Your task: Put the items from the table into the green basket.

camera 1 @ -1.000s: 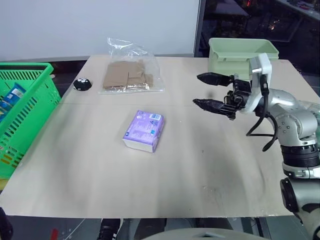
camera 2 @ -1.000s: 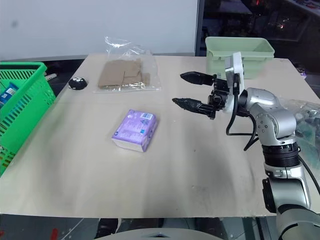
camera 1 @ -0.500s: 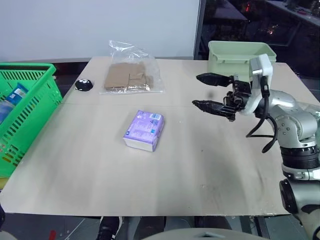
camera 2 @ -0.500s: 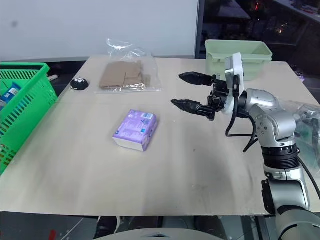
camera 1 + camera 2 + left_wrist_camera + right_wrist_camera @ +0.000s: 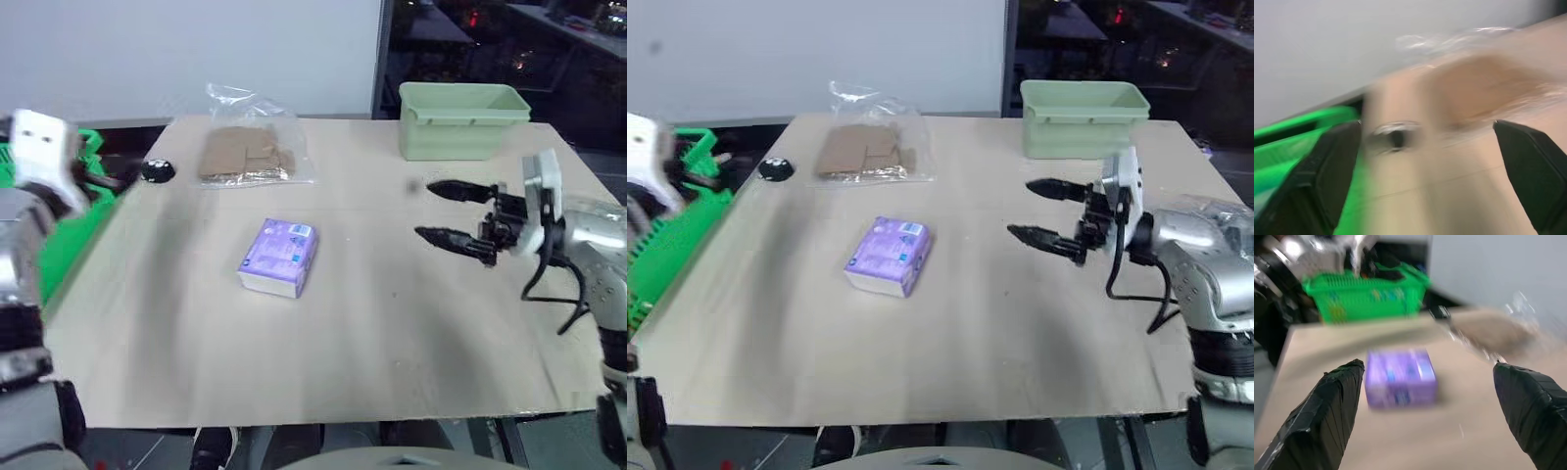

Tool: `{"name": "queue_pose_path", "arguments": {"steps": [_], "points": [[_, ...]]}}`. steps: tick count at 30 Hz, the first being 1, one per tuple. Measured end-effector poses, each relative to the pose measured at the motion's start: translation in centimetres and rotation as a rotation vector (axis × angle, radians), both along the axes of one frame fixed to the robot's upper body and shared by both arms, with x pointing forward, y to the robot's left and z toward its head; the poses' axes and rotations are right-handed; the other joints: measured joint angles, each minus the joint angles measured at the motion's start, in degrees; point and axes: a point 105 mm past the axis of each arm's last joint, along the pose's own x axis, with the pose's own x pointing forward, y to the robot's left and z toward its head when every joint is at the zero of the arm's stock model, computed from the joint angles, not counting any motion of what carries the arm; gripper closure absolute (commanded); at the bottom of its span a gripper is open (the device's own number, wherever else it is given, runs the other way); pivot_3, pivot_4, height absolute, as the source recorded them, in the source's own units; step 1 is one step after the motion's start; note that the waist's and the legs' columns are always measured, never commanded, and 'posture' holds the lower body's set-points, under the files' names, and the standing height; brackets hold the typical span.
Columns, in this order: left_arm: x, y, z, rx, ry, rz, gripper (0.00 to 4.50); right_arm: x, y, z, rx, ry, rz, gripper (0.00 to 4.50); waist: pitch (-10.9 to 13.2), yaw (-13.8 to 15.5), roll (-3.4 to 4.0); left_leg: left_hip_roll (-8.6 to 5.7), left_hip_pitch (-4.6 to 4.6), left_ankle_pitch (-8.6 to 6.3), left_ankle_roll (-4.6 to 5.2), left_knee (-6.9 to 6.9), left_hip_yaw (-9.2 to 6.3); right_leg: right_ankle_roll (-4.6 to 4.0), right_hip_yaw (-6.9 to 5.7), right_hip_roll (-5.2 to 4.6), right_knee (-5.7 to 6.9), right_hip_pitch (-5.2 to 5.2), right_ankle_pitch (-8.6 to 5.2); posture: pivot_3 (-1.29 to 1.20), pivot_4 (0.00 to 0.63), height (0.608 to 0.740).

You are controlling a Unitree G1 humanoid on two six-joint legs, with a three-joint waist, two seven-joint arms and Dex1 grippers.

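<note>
The purple packet [image 5: 280,256] is sitting mid-counter [image 5: 392,333], long axis running near-to-far, with the right end effector [image 5: 453,212] hanging off to its right, fingers spread apart and pointing left at it. The left end effector [image 5: 1425,166] is also gaping empty, over by the green basket [image 5: 676,235] at the far-left edge, so the right arm is looking like the nearer one for the grab.

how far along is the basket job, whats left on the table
Neither gripper holds anything: the right gripper and left gripper are open. Blue-labelled items show inside the green basket. The purple packet lies on the table, still to be moved.
</note>
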Motion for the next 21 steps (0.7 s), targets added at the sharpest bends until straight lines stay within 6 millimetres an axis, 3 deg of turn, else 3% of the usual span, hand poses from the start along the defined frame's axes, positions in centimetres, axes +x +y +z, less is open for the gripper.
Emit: {"name": "queue_pose_path", "arguments": {"steps": [4, 7, 11, 16, 19, 21], "points": [[-1.7, -6.6, -4.8, -0.129, 0.232, -0.191, 0.03, -1.3, -1.0, -1.4, -0.056, 0.053, -0.024, 0.00, -0.1, -1.8, 0.28, 0.12, 0.11, -0.01, 0.02, 0.00, 0.08, 0.01, 0.12, 0.14, 0.03, 0.01, -0.01, -0.04, 0.006, 0.740], [-3.4, -9.1, -8.2, -0.155, 0.412, -0.215, 0.03, -1.6, -1.1, -1.6, -0.062, 0.050, -0.035, 0.00, -0.1, -2.5, 0.30, 0.16, 0.14, 0.00, 0.02, 0.07, 0.06, 0.06, 0.14, 0.23, 0.05, 0.03, -0.03, -0.04, 0.007, 0.740], [-4.2, -9.7, -11.1, -0.140, 0.524, -0.133, 0.03, -2.0, -1.1, -1.7, -0.059, 0.049, -0.048, 0.00, -0.2, -2.6, 0.40, 0.16, 0.17, 0.00, 0.02, 0.17, 0.07, 0.12, 0.14, 0.24, 0.03, 0.10, -0.07, -0.07, 0.006, 0.740], [-4.2, -9.7, -12.0, -0.117, 0.514, -0.070, 0.03, -2.3, -1.2, -1.6, -0.050, 0.045, -0.060, 0.00, -0.9, -2.8, 1.06, 0.13, 0.26, -0.01, 0.02, 0.17, 0.16, 0.11, 0.24, 0.23, -0.06, 0.22, -0.08, -0.08, 0.007, 0.740], [-4.4, -9.9, -12.7, -0.142, 0.511, -0.045, 0.82, -2.4, -1.5, -1.9, -0.050, 0.058, -0.074, 0.00, -1.1, -2.9, 1.25, 0.13, 0.65, -0.01, 0.02, 0.10, 0.22, -0.06, 0.28, 0.23, -0.05, 0.53, -0.24, -0.08, 0.007, 0.740], [-4.4, -10.2, -13.0, -0.174, 0.509, -0.042, 1.70, -2.4, -1.5, -2.0, -0.053, 0.060, -0.073, 0.00, -1.1, -2.9, 1.27, 0.14, 1.23, -0.02, 0.02, 0.02, 0.22, -0.09, 0.27, 0.23, -0.13, 1.04, -0.29, -0.08, 0.007, 0.740]]}}
